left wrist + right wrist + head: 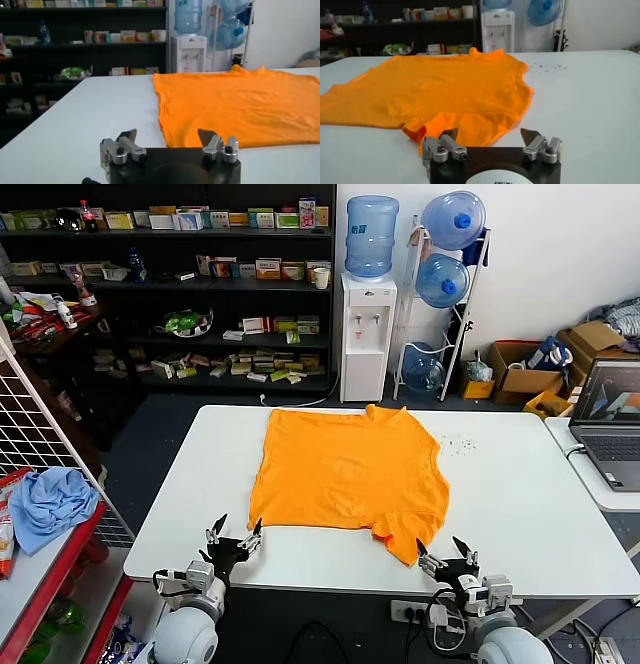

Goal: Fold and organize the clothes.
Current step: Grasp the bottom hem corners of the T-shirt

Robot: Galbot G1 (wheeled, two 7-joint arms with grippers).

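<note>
The shirt [346,477] lies spread flat on the table [520,504] just ahead of our spread, empty jaws, left gripper [234,533] near its hem corner, right gripper [446,550] near its sleeve, so we judge folding unstarted: pinch those edges next.

No legible text on the orange T-shirt [345,474], boxes on the shelves [200,284] too small to read, partial lettering on the right gripper [491,144] housing cut off at frame edge, unreadable
</note>
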